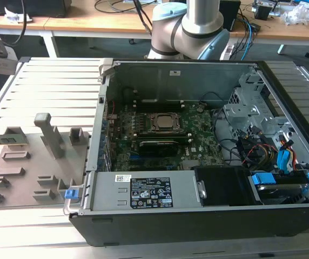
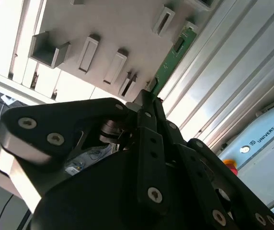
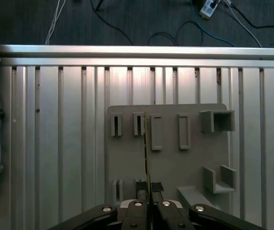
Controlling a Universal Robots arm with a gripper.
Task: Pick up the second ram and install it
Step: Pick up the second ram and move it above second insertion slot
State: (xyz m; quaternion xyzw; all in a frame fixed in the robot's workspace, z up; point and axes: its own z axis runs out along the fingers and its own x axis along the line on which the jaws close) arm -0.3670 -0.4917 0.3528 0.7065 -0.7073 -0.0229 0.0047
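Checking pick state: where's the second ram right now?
The second ram is in the air above the grey fixture plate at the exterior view's left, outside the computer case, gripped by the gripper.

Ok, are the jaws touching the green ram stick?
Touching. In the first wrist view the jaws sit against both sides of the ram stick, seen edge-on, with no gap.

The table (image 3: 70, 143) is ribbed, brushed aluminium with a dull sheen. The fixture plate (image 3: 175, 165) looks matt grey plastic. The second ram (image 2: 168, 64) is smooth green circuit board; the gripper (image 3: 147, 190), matt black.
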